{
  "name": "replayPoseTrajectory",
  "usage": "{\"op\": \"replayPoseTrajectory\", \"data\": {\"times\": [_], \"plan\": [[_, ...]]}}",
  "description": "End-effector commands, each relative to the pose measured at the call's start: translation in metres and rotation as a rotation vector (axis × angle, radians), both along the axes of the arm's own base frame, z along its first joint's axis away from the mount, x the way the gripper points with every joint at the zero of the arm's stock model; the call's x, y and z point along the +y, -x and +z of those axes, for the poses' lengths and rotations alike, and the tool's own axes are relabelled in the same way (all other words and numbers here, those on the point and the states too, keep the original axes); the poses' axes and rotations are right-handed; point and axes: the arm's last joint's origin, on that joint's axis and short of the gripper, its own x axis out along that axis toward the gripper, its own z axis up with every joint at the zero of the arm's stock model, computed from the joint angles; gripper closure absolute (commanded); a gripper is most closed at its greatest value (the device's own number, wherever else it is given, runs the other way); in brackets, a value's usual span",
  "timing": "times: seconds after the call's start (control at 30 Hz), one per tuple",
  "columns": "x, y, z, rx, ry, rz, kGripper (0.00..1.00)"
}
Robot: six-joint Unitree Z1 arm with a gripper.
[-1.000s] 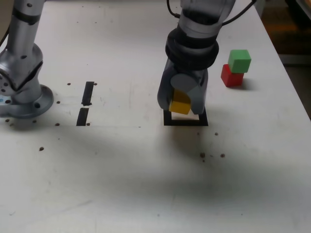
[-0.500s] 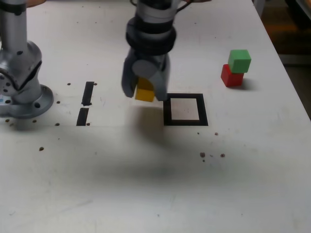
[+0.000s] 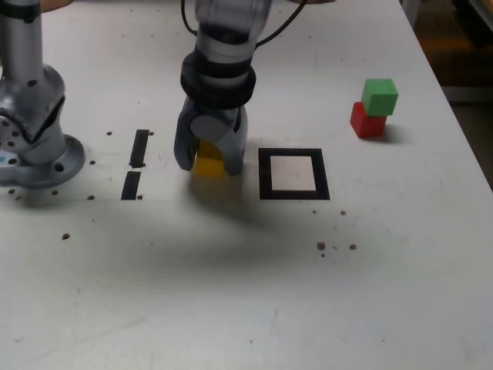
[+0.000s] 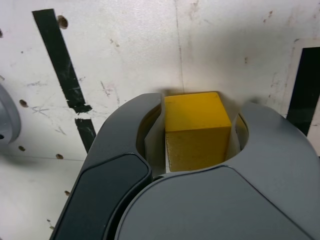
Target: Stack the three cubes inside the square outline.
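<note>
My gripper is shut on the yellow cube, low over the white table just to the exterior view's left of the square outline. In the wrist view the yellow cube sits clamped between the two grey fingers. Black tape of the square outline shows at that picture's edge. The outline encloses only bare table. At the exterior view's far right, the green cube rests on top of the red cube, outside the outline.
The arm's grey base stands at the exterior view's left. Two short black tape strips lie between the base and my gripper. Small dark specks dot the table near the outline. The table's right edge runs close behind the red and green pair.
My gripper carried the yellow cube from over the square outline to the exterior view's left and lowered it close to the table beside the outline. The red and green cubes stayed put.
</note>
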Motion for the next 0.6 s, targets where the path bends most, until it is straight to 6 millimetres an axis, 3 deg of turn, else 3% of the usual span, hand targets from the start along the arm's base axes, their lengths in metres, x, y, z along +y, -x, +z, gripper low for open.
{"op": "replayPoseTrajectory", "data": {"times": [0.0, 0.1, 0.17, 0.23, 0.3, 0.4, 0.57], "plan": [[0.002, 0.004, -0.002, -0.002, 0.007, 0.002, 0.87], [0.002, 0.007, -0.003, -0.005, 0.010, 0.002, 0.85], [0.003, 0.008, -0.002, -0.007, 0.008, 0.004, 0.77], [0.004, 0.009, 0.000, -0.006, 0.008, 0.005, 0.57], [0.005, 0.009, 0.005, -0.001, 0.009, 0.007, 0.28], [0.006, 0.011, 0.019, -0.001, 0.005, 0.008, 0.03], [0.006, 0.013, 0.060, -0.030, -0.027, 0.008, 0.00]]}}
